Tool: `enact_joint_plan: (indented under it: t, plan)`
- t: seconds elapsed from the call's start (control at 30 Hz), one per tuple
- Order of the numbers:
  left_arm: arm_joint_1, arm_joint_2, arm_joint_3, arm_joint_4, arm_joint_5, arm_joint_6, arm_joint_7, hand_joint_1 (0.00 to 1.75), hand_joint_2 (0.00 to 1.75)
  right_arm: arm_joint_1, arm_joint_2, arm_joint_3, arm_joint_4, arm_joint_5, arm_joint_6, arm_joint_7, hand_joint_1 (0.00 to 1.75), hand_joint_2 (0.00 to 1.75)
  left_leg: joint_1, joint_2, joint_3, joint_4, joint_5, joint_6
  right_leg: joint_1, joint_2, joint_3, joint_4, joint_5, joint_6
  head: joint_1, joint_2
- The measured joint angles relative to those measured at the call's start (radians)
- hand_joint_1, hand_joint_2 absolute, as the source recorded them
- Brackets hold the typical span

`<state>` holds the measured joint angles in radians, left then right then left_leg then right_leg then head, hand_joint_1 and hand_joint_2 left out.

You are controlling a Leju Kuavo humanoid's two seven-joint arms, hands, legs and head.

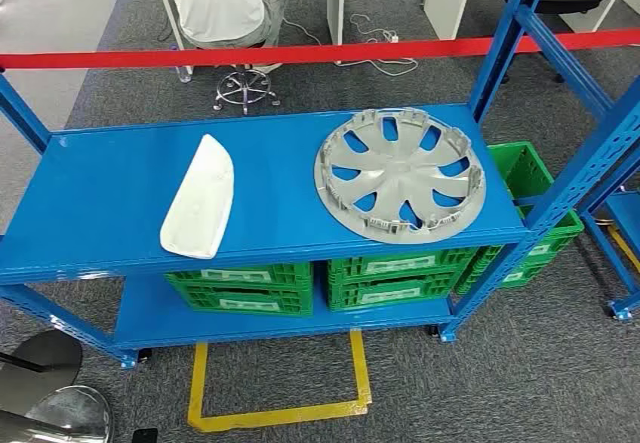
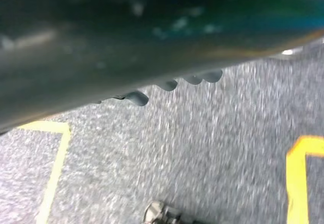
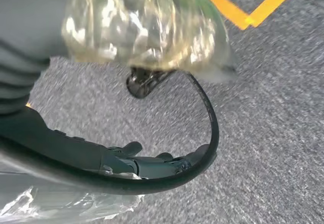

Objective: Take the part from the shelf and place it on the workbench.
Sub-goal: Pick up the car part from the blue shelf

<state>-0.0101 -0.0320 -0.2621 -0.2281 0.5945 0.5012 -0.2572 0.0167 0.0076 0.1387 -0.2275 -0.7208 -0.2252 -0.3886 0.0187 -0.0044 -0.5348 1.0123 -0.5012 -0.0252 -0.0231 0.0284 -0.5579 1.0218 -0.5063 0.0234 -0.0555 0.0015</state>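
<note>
So the white part [image 1: 198,198] is seen lying on the blue shelf [image 1: 98,193] top, left of the silver wheel cover [image 1: 400,173], long axis running away from the robot, slightly tilted. Both arms look hung low over the carpet, well short of it, and the part's left-side spot probably favours the left arm. The left hand [image 2: 114,42] is blurred, so finger state can't be told. The right hand [image 3: 153,161] shows dark fingers lying near a black cable [image 3: 210,118], nothing obviously held, but it can't be called either.
</note>
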Motion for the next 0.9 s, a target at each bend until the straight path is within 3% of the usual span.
enact_joint_plan:
  t: [0.27, 0.5, 0.9]
  plan:
    - [-0.016, 0.005, -0.071, 0.03, -0.071, 0.118, -0.171, 0.0, 0.0, -0.001, 0.0, 0.011, 0.02, -0.021, 0.014, -0.016, 0.0, 0.0, 0.0, 0.0, 0.0, 0.0, 0.0, 0.0, 0.0, 0.0, 0.0, 0.0, 0.0, 0.0, 0.0, 0.0]
    - [-0.067, 0.07, -0.089, 0.097, -0.171, 0.177, -0.352, 0.0, 0.0, -0.002, 0.0, 0.015, 0.031, -0.021, 0.015, -0.035, 0.0, 0.0, 0.0, 0.0, -0.001, 0.0, 0.0, 0.0, 0.0, 0.0, 0.0, 0.0, 0.0, 0.0, 0.0, 0.0]
    - [-0.091, 0.107, -0.104, 0.136, -0.215, 0.198, -0.369, 0.0, 0.0, -0.002, 0.0, 0.021, 0.04, -0.021, 0.016, -0.043, 0.0, 0.0, -0.001, 0.0, 0.0, 0.0, 0.0, 0.0, -0.001, 0.0, 0.0, 0.0, 0.0, 0.0, 0.0, 0.0]
